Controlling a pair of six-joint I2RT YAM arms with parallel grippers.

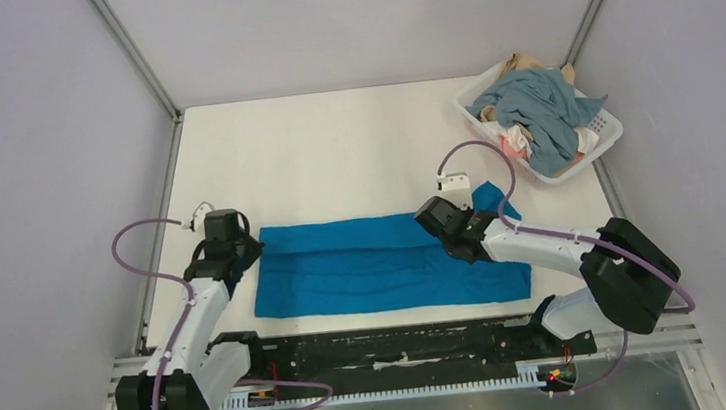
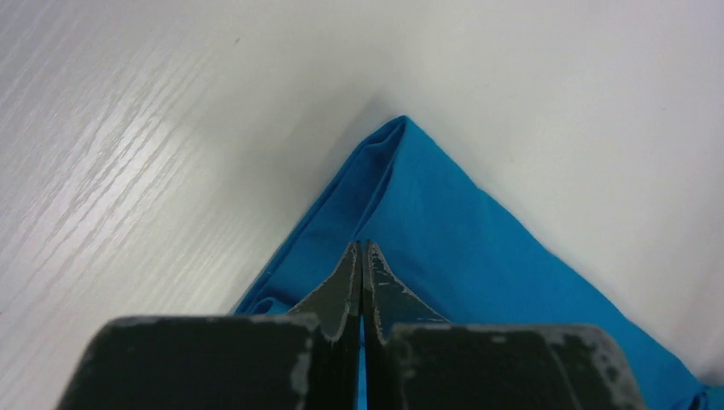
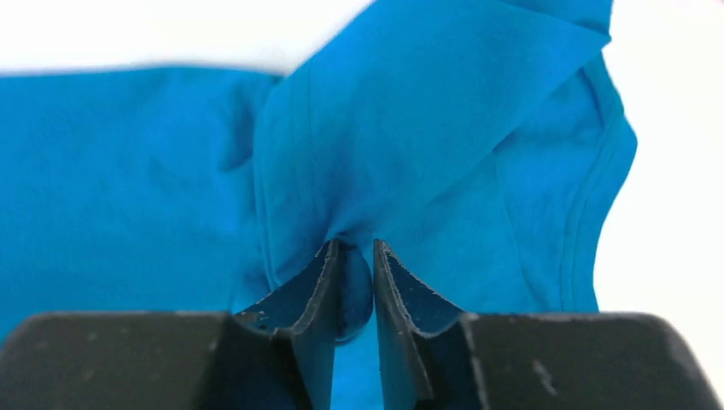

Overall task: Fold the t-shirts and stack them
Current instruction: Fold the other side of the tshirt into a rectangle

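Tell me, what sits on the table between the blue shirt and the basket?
Nothing: the top view shows bare table between the blue shirt and the basket.

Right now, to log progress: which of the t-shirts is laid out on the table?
The bright blue t-shirt, folded into a long strip between the two arms. The grey-blue, peach-pink and tan ones are heaped crumpled in the white basket at the far right corner.

We see the bright blue t-shirt point(image 1: 386, 275) partly folded in a long strip at lower centre, left gripper point(image 1: 233, 250) on its left edge, right gripper point(image 1: 444, 223) on its upper right, white basket point(image 1: 606, 137) of shirts upper right.
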